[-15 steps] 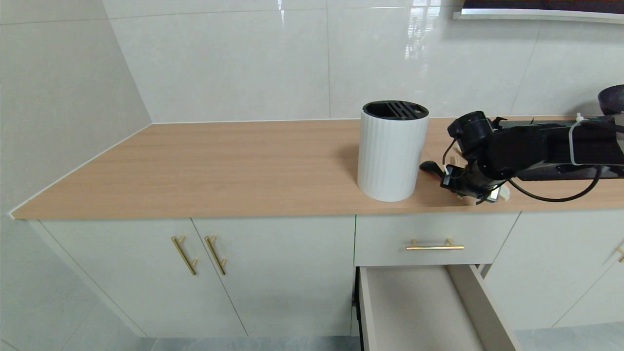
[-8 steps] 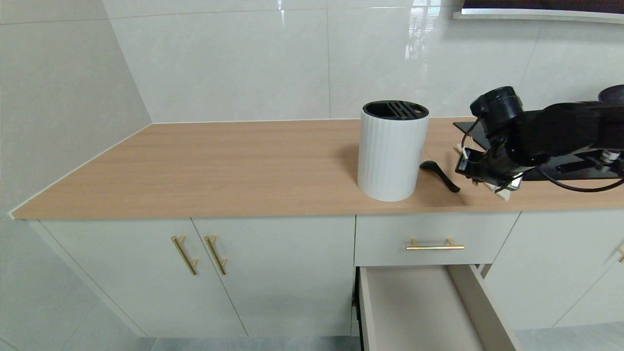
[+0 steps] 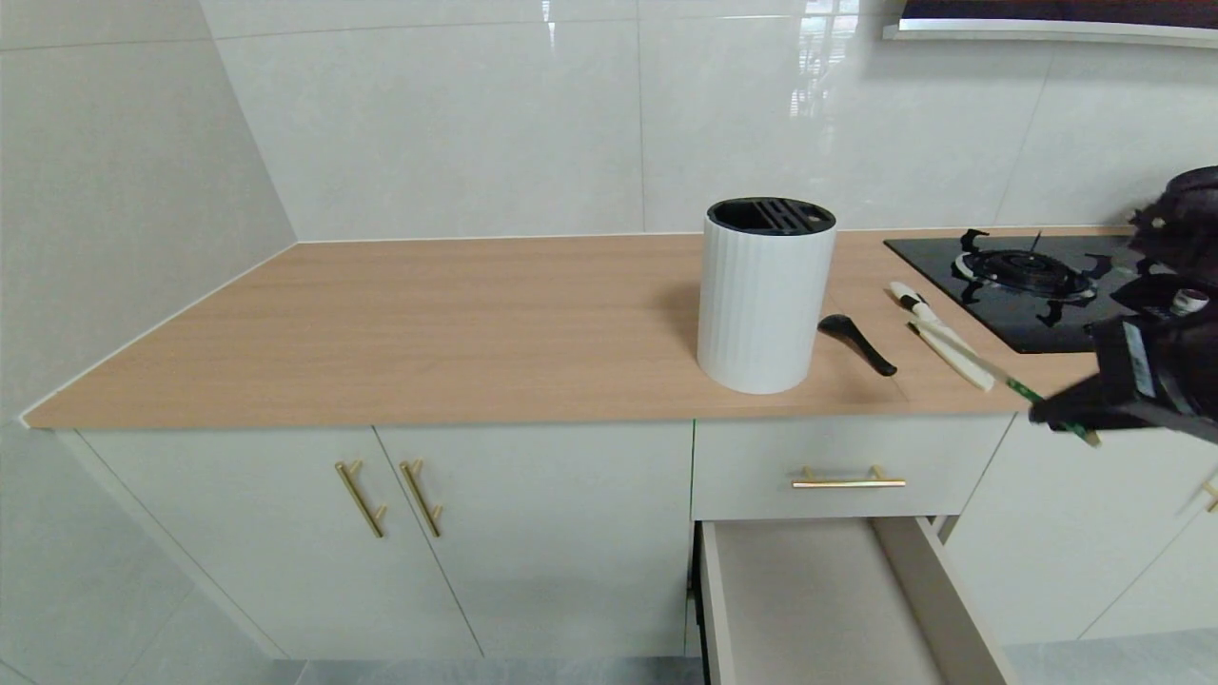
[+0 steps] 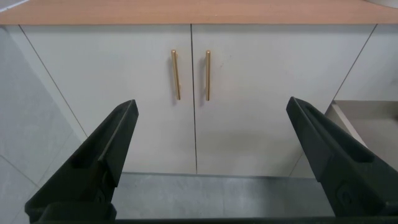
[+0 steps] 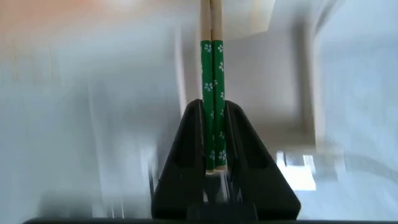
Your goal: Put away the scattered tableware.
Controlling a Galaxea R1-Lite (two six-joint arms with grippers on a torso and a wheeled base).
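**Chopsticks in the right jaws, holder away to the left**

The right gripper (image 5: 212, 109) hangs out past the front edge of the worktop (image 3: 428, 323), on the robot's right. Its jaws are pinched narrow on a pair of chopsticks (image 5: 211, 68), gripping them by the green-banded end. From the jaws the sticks slant up and toward the robot's left, back over the worktop edge. Their pale tips reach a white-handled utensil (image 3: 942, 341) lying there (whether they touch it I cannot tell). Next to the left lies a black spoon (image 3: 856, 342). Just beyond it the white ribbed holder (image 3: 761, 314) stands upright with its slotted black top facing up. Under the worktop a drawer (image 3: 809, 590) stands pulled open, lower than the gripper and to its left.

The left gripper (image 4: 211, 109) sits low, facing the cupboard doors (image 4: 249, 93), with its jaws spread wide and nothing between them.

The coming move turns on the chopsticks' long axis. It lies close to level, aimed roughly at the holder. To drop into the slots the sticks would likely have to be tipped upright, tips down, and carried left over the spoon. For the drawer they could stay level. The right arm is the nearer one and already has them. The spoon and the white-handled utensil are not yet put away.
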